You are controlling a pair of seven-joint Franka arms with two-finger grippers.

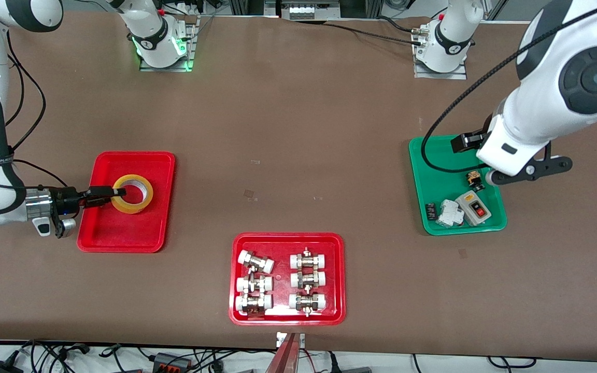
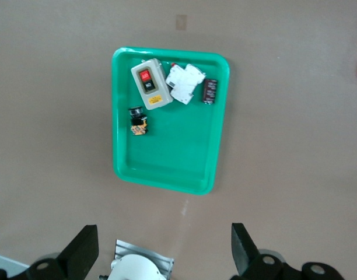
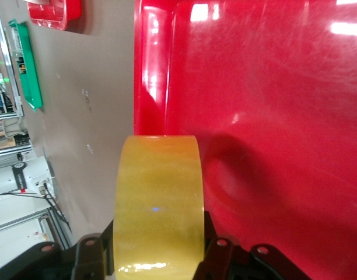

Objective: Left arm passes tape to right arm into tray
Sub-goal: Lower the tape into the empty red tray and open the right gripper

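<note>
Starting at the lower centre of the front view: wider red tray [image 1: 236,280] holding six metal-and-white pipe fittings [image 1: 282,282] in two columns.

Next, at the middle left of that view: plain red tray [image 1: 122,233], rounded corners, shallow rim. Roll of translucent yellow tape [image 1: 132,194] is held above it, over the part farther from the front camera, ring face up. Right gripper [image 1: 118,192] reaches in slanting down from the frame's left edge; its fingers are clamped on the roll's wall, one tip inside the hollow core. Right wrist view confirms: yellow band [image 3: 158,204] pinched between black finger pads [image 3: 216,254], red tray floor [image 3: 272,116] filling the frame's right.

At the middle right of the front view: green tray [image 1: 428,171] carrying a grey switch box [image 1: 474,208] with red button, a white breaker [image 1: 449,212], a small black part [image 1: 431,211] and a black-and-yellow pushbutton [image 1: 474,180].

Left gripper [image 2: 164,248] hangs over the green tray's edge farther from the front camera, jaws spread wide and holding nothing; this arm is moving.
</note>
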